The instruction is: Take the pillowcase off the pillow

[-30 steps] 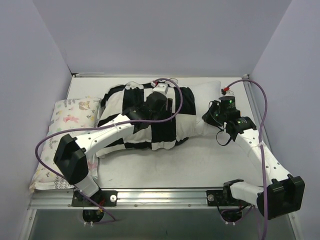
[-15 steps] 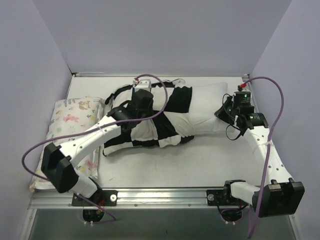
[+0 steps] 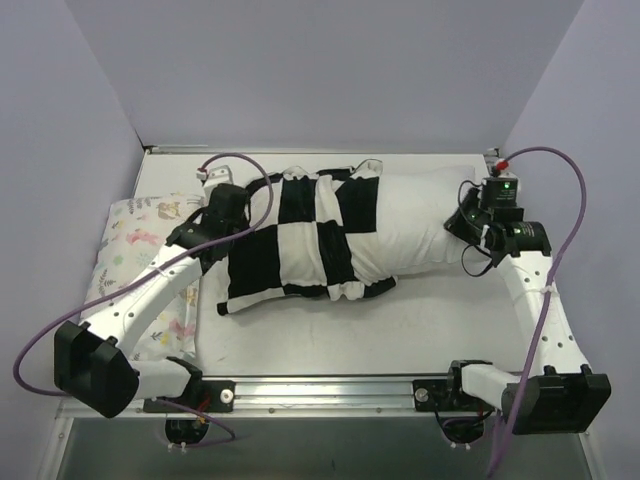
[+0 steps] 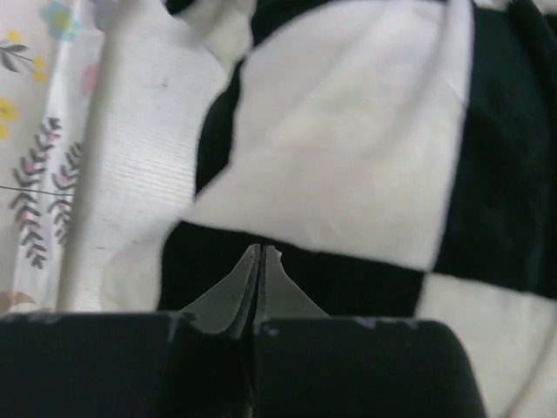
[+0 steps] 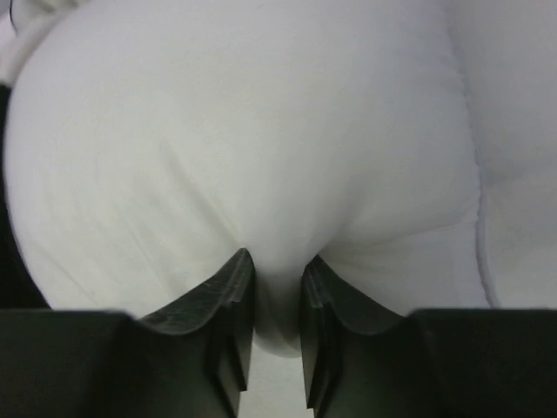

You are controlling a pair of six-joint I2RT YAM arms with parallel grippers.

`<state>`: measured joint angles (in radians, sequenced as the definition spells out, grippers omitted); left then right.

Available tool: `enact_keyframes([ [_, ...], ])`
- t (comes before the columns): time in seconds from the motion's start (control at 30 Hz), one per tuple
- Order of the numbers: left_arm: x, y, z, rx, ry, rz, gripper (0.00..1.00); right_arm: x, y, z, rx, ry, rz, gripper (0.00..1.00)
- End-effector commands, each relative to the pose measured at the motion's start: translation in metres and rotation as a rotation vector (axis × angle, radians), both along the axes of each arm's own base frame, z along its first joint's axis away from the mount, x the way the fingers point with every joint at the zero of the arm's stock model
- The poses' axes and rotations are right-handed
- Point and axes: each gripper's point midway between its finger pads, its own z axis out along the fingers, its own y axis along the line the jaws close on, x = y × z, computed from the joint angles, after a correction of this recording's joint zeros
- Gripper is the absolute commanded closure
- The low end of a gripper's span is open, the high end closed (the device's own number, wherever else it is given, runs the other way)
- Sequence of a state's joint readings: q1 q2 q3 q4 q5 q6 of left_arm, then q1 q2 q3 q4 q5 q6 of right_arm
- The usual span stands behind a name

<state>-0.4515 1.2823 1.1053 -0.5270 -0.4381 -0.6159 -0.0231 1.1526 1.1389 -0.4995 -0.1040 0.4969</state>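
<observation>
The black-and-white checkered pillowcase point(image 3: 300, 240) lies stretched across the left and middle of the white pillow point(image 3: 425, 220), whose bare right end sticks out of it. My left gripper point(image 3: 247, 206) is at the case's upper left end. In the left wrist view it point(image 4: 259, 252) is shut, its tips hovering above a black square of the pillowcase point(image 4: 348, 148). My right gripper point(image 3: 463, 222) is at the pillow's right end. Its jaws point(image 5: 277, 258) stand a little apart, with a pinched fold of the pillow point(image 5: 261, 131) filling the gap.
A smaller floral-print pillow point(image 3: 140, 245) lies along the left wall, under my left arm, and shows in the left wrist view as the floral pillow point(image 4: 35, 174). Side walls close in the table point(image 3: 400, 330) left, right and back. Purple cables loop above both arms.
My left gripper shut and swung left to the case's left end. My right gripper moved right with the pillow. More bare pillow shows, and the case now lies stretched out.
</observation>
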Motion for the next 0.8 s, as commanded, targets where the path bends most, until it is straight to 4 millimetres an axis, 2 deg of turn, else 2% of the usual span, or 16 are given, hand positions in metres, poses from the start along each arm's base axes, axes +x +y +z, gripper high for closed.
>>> enact_keyframes([
  [0.0,-0.003,-0.035,0.003,-0.002,-0.011,-0.1,1.0,-0.006,0.034,0.043,-0.11,-0.126,0.137,0.71],
  [0.1,-0.006,-0.049,0.012,-0.031,-0.037,-0.146,1.0,-0.022,0.044,0.049,-0.21,-0.14,0.167,0.33],
  [0.23,-0.017,-0.073,0.037,-0.083,-0.081,-0.251,1.0,-0.044,0.054,0.046,-0.304,-0.135,0.21,0.2],
  [0.27,-0.026,-0.086,0.042,-0.087,-0.094,-0.292,0.93,-0.051,0.068,0.046,-0.309,-0.15,0.26,0.18],
  [0.3,-0.034,-0.096,0.045,-0.087,-0.101,-0.319,0.82,-0.055,0.073,0.035,-0.316,-0.13,0.278,0.13],
  [0.33,-0.04,-0.104,0.046,-0.085,-0.108,-0.339,0.66,-0.058,0.079,0.029,-0.316,-0.125,0.296,0.11],
  [0.37,-0.055,-0.124,0.043,-0.081,-0.108,-0.38,0.4,-0.06,0.091,0.022,-0.32,-0.125,0.335,0.07],
  [0.4,-0.062,-0.132,0.039,-0.079,-0.104,-0.392,0.3,-0.062,0.096,0.008,-0.334,-0.107,0.35,0.07],
  [0.43,-0.069,-0.14,0.036,-0.076,-0.106,-0.4,0.25,-0.062,0.099,0.001,-0.342,-0.097,0.355,0.07],
  [0.47,-0.078,-0.149,0.022,-0.072,-0.084,-0.407,0.2,-0.062,0.103,-0.006,-0.356,-0.088,0.361,0.05],
  [0.53,-0.097,-0.169,0.011,-0.075,-0.085,-0.422,0.16,-0.063,0.111,-0.019,-0.37,-0.091,0.379,0.03],
  [0.57,-0.104,-0.17,-0.007,-0.056,-0.067,-0.427,0.15,-0.061,0.113,-0.024,-0.374,-0.088,0.384,0.01],
  [0.6,-0.113,-0.178,-0.013,-0.051,-0.072,-0.447,0.13,-0.058,0.113,-0.03,-0.384,-0.088,0.381,0.0],
  [0.67,-0.116,-0.186,-0.038,-0.042,-0.05,-0.437,0.12,-0.05,0.115,-0.042,-0.401,-0.076,0.376,0.0],
  [0.73,-0.112,-0.192,-0.045,-0.042,-0.07,-0.424,0.11,-0.041,0.121,-0.045,-0.387,-0.097,0.373,0.0],
  [0.77,-0.108,-0.193,-0.054,-0.023,-0.068,-0.412,0.11,-0.039,0.123,-0.053,-0.387,-0.081,0.379,0.01],
])
